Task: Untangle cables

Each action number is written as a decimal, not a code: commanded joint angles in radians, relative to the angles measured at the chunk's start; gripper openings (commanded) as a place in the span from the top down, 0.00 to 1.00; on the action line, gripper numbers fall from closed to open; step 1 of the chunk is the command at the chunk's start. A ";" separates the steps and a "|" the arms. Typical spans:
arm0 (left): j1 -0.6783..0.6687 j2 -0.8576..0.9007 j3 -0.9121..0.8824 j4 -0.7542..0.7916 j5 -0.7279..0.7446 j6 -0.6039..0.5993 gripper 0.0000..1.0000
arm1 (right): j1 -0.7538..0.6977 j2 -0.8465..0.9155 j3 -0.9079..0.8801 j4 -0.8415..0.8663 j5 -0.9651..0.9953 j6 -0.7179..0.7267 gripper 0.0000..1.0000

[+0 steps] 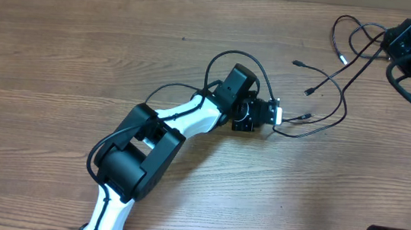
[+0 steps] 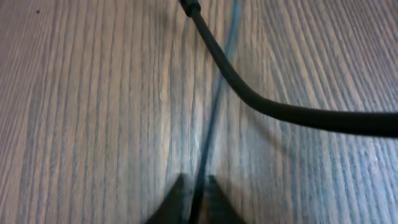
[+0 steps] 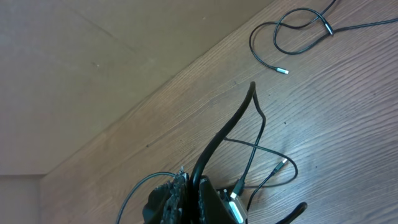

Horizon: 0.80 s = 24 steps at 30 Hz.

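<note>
Cables (image 1: 342, 106) trail across the wooden table (image 1: 83, 41) between both arms. Only the wrist views show the left gripper (image 2: 196, 202) closing around a strand and the right gripper (image 3: 191, 185) pinching one.

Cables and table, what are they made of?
The cables look like matte black rubber or plastic coating, bending in soft curves. One plug tip shines silver, probably metal. The table looks like wood or wood-look laminate, with brown grain lines.
</note>
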 commanded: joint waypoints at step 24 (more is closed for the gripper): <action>0.046 0.025 -0.001 -0.227 -0.023 -0.332 0.96 | 0.000 -0.019 0.031 0.007 0.112 -0.008 0.96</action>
